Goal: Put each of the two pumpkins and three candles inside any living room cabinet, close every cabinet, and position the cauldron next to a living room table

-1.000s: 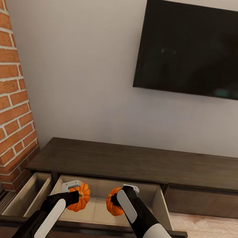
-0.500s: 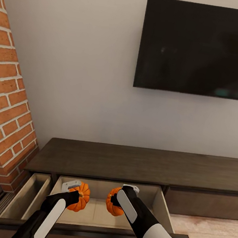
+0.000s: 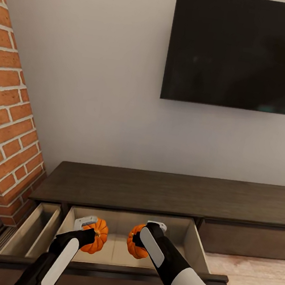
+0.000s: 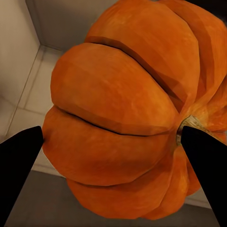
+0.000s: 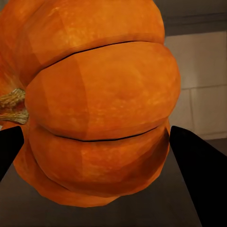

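Both claws are holding pumpkins over the open middle drawer (image 3: 192,245) of the cabinet (image 3: 163,192). Reaching in from the robot's left, the left gripper (image 3: 90,228) is pinching the left pumpkin (image 3: 98,235), with a pale finger showing just beside the fruit's upper edge. In the left wrist view, that left gripper (image 4: 113,144) is showing as two dark fingertips (image 4: 19,163) pressing against opposite flanks of the left pumpkin (image 4: 127,104), whose ribbed orange body is sitting squarely between them with its stem turned sideways toward one finger.

On the other side, the right gripper (image 3: 145,233) is clamping the right pumpkin (image 3: 135,241), which is bulging out toward the left arm while the black and white wrist is covering its other half. In the right wrist view, the right gripper (image 5: 99,146) is gripping the right pumpkin (image 5: 94,109) between two dark fingertips (image 5: 198,170), the stem pointing off to the side next to one of them.

The two pumpkins are hanging side by side, near each other but apart, above the pale beige drawer floor, and whether either one is touching that floor cannot be told. Both are lying within the drawer's walls as seen from the head. A second, narrower drawer (image 3: 32,231) is standing open just beside it, next to the brick fireplace (image 3: 9,111). A dark television (image 3: 240,52) is hanging on the grey wall above the cabinet top.
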Tool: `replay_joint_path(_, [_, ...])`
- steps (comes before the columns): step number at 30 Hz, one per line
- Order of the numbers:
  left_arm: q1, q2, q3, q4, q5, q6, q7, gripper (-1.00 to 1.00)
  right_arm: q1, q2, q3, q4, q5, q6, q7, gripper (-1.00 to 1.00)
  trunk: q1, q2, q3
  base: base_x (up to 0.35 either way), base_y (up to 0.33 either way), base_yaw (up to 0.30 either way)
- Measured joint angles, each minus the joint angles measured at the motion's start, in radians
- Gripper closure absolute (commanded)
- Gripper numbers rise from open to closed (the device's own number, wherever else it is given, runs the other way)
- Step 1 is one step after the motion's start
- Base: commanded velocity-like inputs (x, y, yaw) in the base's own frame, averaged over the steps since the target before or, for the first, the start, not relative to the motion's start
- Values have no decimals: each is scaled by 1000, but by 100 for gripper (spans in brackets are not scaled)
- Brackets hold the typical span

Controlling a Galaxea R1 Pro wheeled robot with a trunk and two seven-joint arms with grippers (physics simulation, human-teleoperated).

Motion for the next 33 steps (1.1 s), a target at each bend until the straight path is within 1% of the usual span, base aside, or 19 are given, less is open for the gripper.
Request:
replay_joint_path(7, [0, -1, 0, 0, -3, 0, 6, 100, 0, 0, 0, 0, 0, -2, 0, 100, 27, -49, -22, 0, 0, 0])
replay_joint_path(12, [0, -2, 1, -5, -29, -2, 60, 100, 0, 0, 0, 0, 0, -5, 0, 100, 46, -84, -38, 0, 0, 0])
replay_joint_path(16, [0, -3, 1, -9, -31, -5, 83, 100, 0, 0, 0, -1, -1, -7, -3, 100, 46, -84, -38, 0, 0, 0])
replay_joint_path(21, [0, -3, 1, -11, -31, -4, 86, 100, 0, 0, 0, -1, 0, -7, -3, 100, 46, -84, -38, 2, 0, 0])
replay_joint_path(29, [0, -3, 0, -12, -31, -4, 86, 100, 0, 0, 0, -1, 2, -7, -3, 100, 46, -84, -38, 97, 0, 0])
replay_joint_path(33, [0, -3, 0, -12, -31, -3, 86, 100, 0, 0, 0, 0, 0, -6, -3, 100, 61, -112, -50, 8, 0, 0])
